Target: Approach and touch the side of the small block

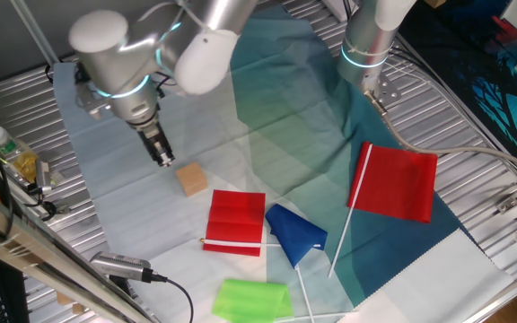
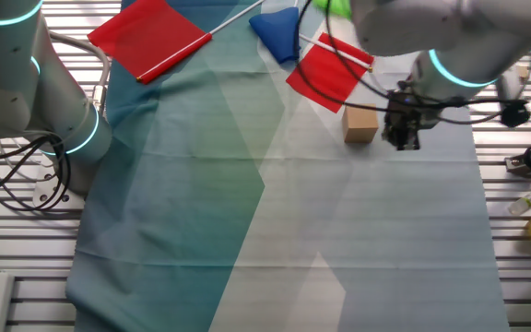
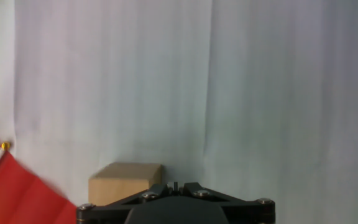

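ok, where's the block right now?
In one fixed view the block sits on the pale cloth, just beside the gripper tip and up-left of the folded red flag.

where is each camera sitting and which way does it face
One fixed view: high at one table edge, looking down at the small tan wooden cube; arm and black claw show.
The other fixed view: high on the opposite side, facing back; cube, claw and arm show.
Hand view: on the hand, looking along the fingers; only the claw's base shows.
All share the cube.
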You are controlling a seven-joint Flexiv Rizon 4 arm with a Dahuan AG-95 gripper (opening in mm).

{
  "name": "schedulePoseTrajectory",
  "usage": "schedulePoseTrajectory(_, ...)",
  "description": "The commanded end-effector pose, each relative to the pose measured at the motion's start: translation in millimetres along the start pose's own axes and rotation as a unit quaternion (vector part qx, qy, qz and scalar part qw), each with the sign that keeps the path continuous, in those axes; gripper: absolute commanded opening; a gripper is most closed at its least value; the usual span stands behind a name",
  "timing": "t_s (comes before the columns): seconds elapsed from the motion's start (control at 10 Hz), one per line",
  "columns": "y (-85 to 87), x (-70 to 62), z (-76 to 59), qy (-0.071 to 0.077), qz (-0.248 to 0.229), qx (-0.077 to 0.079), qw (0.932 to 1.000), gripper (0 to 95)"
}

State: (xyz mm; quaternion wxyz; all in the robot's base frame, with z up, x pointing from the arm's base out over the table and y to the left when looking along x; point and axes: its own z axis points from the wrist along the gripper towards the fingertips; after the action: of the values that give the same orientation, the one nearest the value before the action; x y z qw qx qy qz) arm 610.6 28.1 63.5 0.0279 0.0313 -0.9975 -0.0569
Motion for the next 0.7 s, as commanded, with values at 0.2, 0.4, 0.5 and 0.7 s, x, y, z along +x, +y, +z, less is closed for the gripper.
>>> schedulePoseTrajectory(0.2,4.5,-16.1,-1.7,0.003,0.004,0.000,1.0000,0.0)
schedulePoseTrajectory(0.4,10.7,-27.5,1.6,0.003,0.013,-0.003,0.9999,0.0)
schedulePoseTrajectory(0.5,13.9,-29.3,3.9,0.003,0.015,-0.003,0.9999,0.0)
schedulePoseTrajectory(0.7,18.9,-30.6,6.2,0.007,0.020,-0.003,0.9998,0.0)
